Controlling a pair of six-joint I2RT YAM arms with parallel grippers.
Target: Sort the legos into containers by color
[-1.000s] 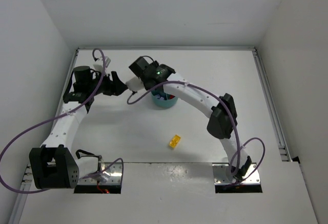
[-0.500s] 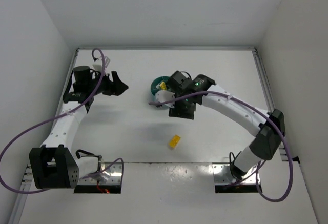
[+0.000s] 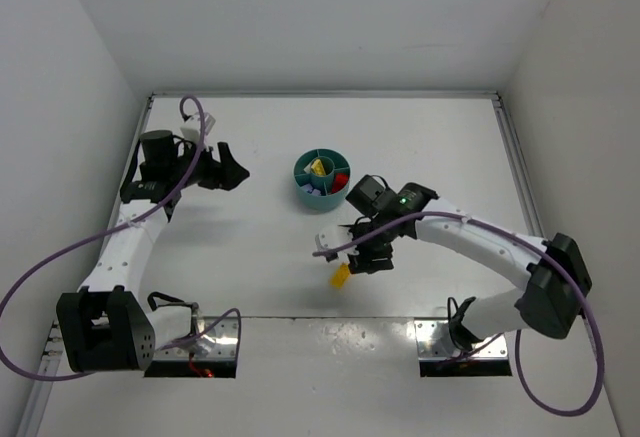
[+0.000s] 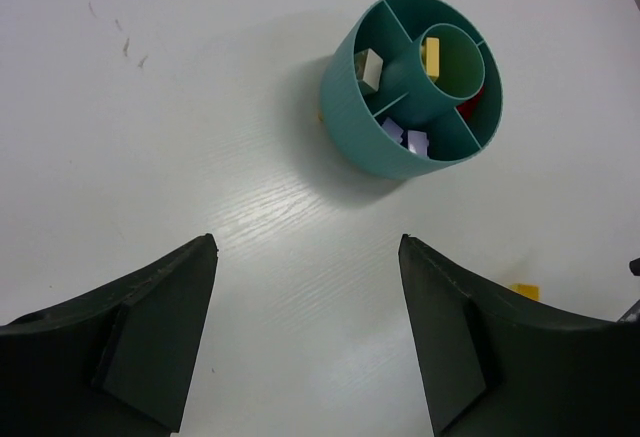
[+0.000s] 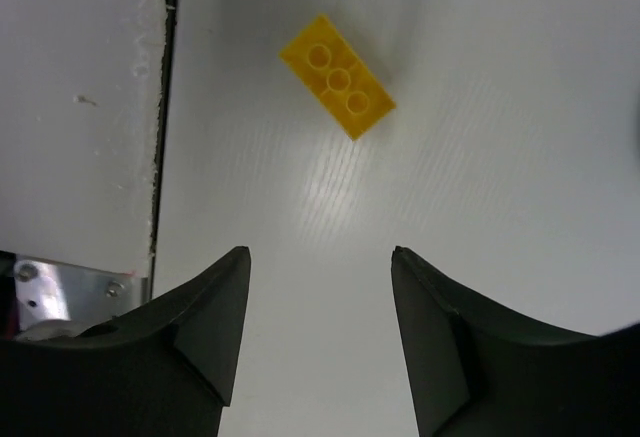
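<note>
Right tool swings over from dish to yellow brick, jaws spread, empty. Turn wrist sq. w/ brick's long sides, drop straight, pinch centre. Left tool released, empty too.

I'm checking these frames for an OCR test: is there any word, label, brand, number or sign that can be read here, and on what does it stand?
None can be read in any view.
The yellow brick shows no lettering that can be made out.
The teal dish and the table carry no print.
</note>
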